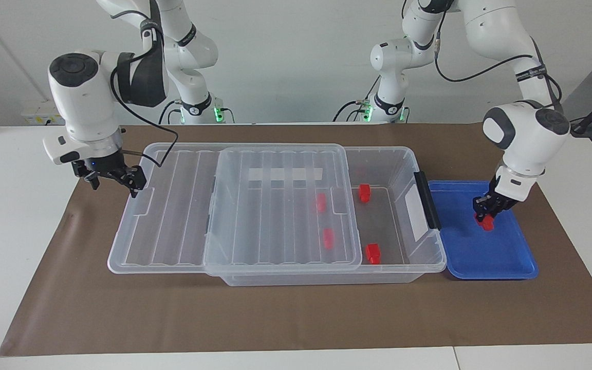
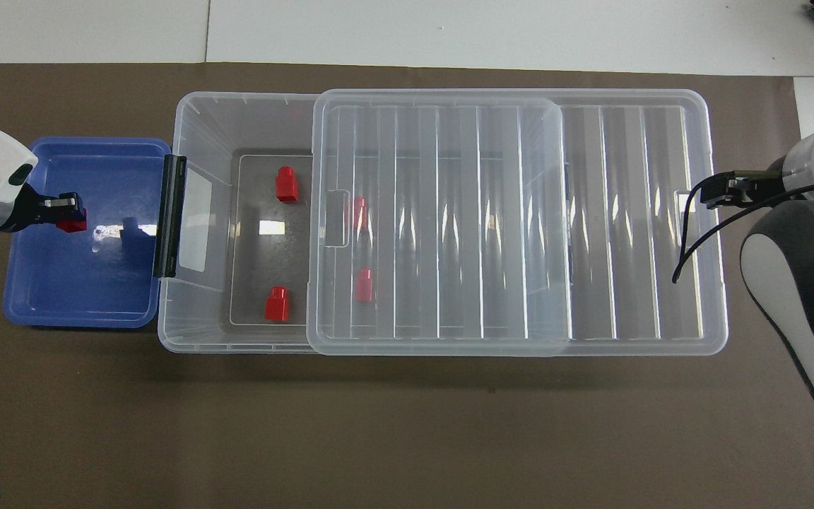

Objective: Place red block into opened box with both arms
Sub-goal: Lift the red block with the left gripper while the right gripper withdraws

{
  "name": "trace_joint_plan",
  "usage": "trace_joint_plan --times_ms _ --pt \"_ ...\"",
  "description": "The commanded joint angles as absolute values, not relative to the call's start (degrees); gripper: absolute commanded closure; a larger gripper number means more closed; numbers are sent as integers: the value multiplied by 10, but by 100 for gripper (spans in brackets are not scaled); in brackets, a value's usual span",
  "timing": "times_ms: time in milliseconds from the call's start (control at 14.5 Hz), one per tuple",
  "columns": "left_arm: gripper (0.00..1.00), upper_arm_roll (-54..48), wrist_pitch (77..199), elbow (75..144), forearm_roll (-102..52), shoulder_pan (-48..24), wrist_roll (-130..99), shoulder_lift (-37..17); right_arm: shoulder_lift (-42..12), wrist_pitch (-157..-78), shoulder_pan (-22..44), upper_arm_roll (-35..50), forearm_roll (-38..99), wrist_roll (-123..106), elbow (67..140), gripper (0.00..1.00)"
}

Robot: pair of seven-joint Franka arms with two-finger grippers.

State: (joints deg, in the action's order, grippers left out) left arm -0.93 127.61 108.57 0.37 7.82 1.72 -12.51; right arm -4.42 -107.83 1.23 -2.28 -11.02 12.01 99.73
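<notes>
Left gripper [image 1: 487,211] clamped on the red block [image 1: 488,222], just over the blue tray [image 1: 501,257] at the left arm's end. Lift straight, carry over the black handle [image 1: 427,200], release above the box [image 1: 404,154] beside 4 blocks. Right gripper [image 1: 116,180] spread wide, empty, by the slid lid [image 1: 280,205].

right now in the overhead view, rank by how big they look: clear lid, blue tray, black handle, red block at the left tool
1. clear lid
2. blue tray
3. black handle
4. red block, shut in the left tool, raised nearer the camera, still plainly smallest
</notes>
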Motion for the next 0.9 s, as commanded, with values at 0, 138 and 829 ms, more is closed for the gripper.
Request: trace_joint_plan --times_ms 0,138,829 --pt "100 -6 1141 980 2 65 6 -134 -8 -1021 5 -20 -59 88 978 0" --pt "100 -9 1043 899 2 59 -29 -134 17 -989 3 -25 -21 74 973 0" --pt "100 -19 980 829 -5 -95 -368 -123 28 -882 3 -22 -9 80 922 0"
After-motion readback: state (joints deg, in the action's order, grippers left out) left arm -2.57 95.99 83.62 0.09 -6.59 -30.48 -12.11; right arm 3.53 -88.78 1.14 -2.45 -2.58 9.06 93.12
